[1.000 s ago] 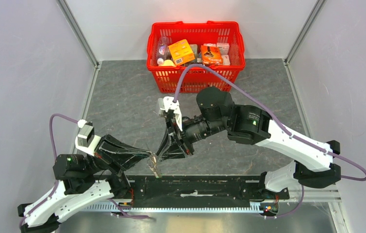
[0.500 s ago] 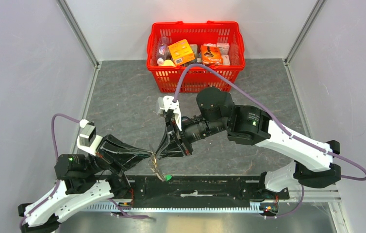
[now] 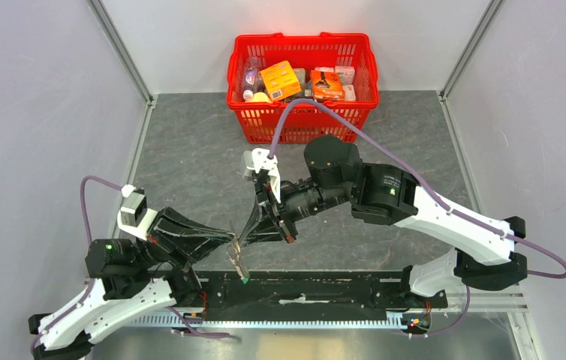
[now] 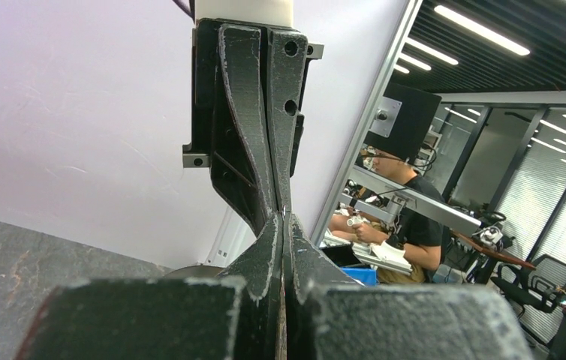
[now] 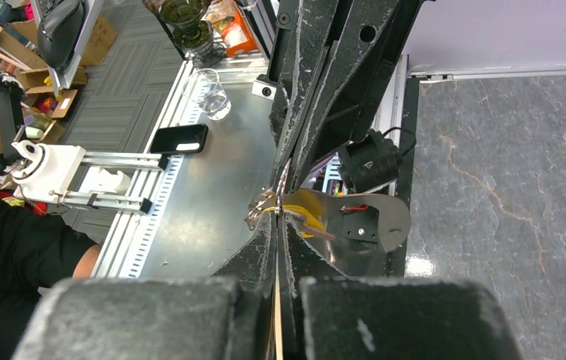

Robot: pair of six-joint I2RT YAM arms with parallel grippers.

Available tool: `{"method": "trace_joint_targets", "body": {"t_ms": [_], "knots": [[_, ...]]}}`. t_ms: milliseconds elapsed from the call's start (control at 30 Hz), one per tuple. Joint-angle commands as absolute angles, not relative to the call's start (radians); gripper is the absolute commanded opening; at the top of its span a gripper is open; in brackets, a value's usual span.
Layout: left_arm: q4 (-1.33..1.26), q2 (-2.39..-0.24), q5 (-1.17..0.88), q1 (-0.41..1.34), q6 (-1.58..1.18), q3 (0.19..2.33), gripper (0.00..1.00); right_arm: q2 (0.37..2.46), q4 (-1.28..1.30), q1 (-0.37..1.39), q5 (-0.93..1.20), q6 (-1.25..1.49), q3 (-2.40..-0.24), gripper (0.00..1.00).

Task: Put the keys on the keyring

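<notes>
Both pinched together, the left claw [image 3: 229,239] and right claw [image 3: 245,235] meet tip to tip, with the keyring [image 3: 238,260] dangling below. The green key [image 3: 244,280] has swung back beneath it and seems attached. The yellow key [image 5: 304,211] sits at the tips.

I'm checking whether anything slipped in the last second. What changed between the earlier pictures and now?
The green key dangling below the grippers swung. It was hidden a second ago, out toward the right arm half a second ago, and is now back nearly straight below. The right gripper took hold of the keyring, and nothing was let go. The left gripper stayed shut and the right gripper closed, tip to tip; the basket did not move.
</notes>
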State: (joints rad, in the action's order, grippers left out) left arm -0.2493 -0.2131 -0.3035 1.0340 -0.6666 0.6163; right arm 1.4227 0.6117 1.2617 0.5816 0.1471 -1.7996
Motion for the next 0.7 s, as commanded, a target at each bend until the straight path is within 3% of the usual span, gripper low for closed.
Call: {"method": "trace_joint_targets", "body": {"t_ms": [0,600,633,667], "knots": [[-0.346,-0.216,-0.279,1.035,-0.696,0.607,0.02,1.427,0.520,1.275,0.604,0.164,-1.774,0.00],[-0.488,-0.246,-0.354,1.035,-0.753,0.586,0.02,1.423,0.476,1.275,0.601,0.178,-1.753,0.00],[-0.488,-0.245,-0.355,1.035,-0.753,0.588,0.02,1.420,0.485,1.275,0.588,0.176,-1.753,0.05],[-0.488,-0.244,-0.354,1.035,-0.753,0.590,0.02,1.414,0.495,1.274,0.568,0.176,-1.754,0.17]]}}
